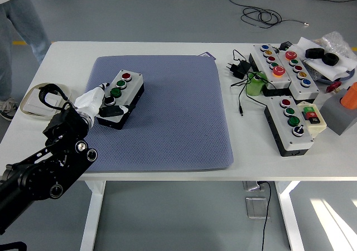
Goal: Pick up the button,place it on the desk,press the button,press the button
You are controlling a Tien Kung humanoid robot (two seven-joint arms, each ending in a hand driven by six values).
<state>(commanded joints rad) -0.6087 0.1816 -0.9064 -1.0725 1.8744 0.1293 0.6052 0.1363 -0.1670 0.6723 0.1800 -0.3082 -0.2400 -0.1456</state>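
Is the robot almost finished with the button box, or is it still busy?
The button box already sits on the blue mat, so picking it up and setting it down looks done. The left hand is at the near end of the box, beside its row of buttons. I cannot tell whether any button has been pressed yet. The right arm is out of sight.

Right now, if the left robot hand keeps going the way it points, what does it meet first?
The left robot hand is already at the gray button box, likely touching its near end; height above it is unclear.
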